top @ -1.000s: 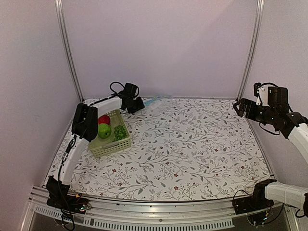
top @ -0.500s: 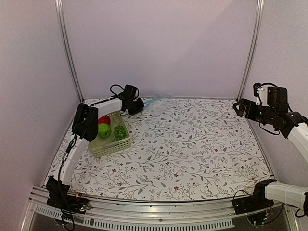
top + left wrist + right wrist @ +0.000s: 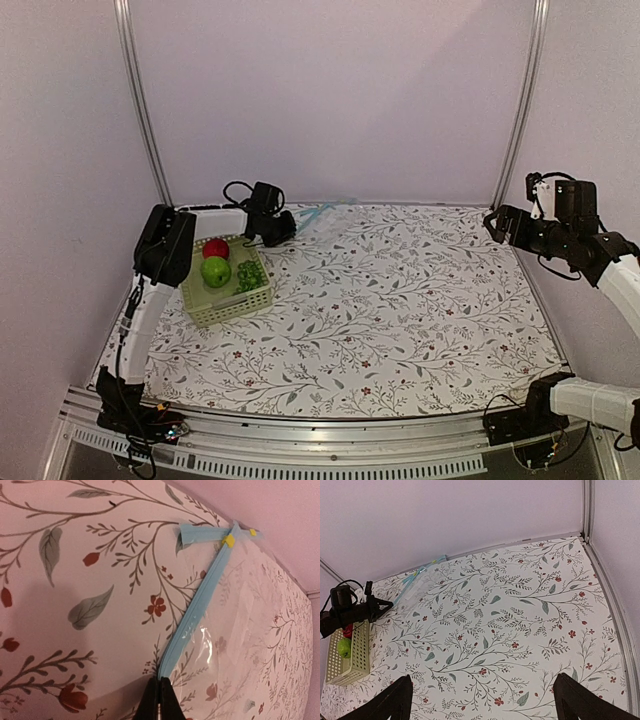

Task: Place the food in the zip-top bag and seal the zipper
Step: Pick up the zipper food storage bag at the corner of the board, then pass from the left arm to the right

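Blue zipper (image 3: 200, 605) pinched by closed left fingers (image 3: 169, 705), right fingers (image 3: 395, 702) spread wide, empty

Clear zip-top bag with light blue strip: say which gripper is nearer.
Left. The left gripper grips the light blue zipper of the clear zip-top bag; the right gripper hangs open at the table's right edge.

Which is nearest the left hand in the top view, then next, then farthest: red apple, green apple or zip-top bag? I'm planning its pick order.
From the left hand:
1. zip-top bag, pinched by the hand itself, to its right.
2. red apple, at the back of the basket.
3. green apple, just in front of the red one.
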Robot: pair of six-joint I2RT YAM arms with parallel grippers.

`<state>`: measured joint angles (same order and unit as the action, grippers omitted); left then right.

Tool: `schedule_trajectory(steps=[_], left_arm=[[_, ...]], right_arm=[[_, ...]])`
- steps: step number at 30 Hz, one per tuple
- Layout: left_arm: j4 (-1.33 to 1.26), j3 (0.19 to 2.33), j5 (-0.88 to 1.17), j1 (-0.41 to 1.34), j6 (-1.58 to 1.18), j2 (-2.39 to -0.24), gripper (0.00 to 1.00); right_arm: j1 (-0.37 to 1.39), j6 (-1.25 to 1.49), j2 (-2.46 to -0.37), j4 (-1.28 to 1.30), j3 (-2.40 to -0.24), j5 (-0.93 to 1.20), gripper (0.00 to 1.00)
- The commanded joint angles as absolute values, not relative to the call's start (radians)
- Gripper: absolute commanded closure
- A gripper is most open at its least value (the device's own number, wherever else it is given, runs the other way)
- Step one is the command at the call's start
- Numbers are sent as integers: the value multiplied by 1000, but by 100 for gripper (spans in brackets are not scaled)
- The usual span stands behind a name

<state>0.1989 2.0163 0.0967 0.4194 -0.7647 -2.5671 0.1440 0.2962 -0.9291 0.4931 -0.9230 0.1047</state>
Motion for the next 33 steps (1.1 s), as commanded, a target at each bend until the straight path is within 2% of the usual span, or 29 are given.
schedule_trajectory(steps=[1,8,17,21,26,33], left_arm=[[200,1936,112,450,-726,-2509,100],[117,1788,157,491,-700,-2430,100],[17,1622,208,586,-523,-2184,100],[27,1561,238,643,-386,-2045,100],[162,1498,258,733,-182,-1853,100],[210,1330,331,812,-148,-1611,100]], right_arm=[[150,302,-935,496,-946,100,1],[148,303,-927,502,-940,105,1],[157,286,-926,515,-948,168,1],[167,254,-936,517,-951,277,1],[178,225,-963,541,-961,413,1],[198,242,-955,454,-925,605,1]])
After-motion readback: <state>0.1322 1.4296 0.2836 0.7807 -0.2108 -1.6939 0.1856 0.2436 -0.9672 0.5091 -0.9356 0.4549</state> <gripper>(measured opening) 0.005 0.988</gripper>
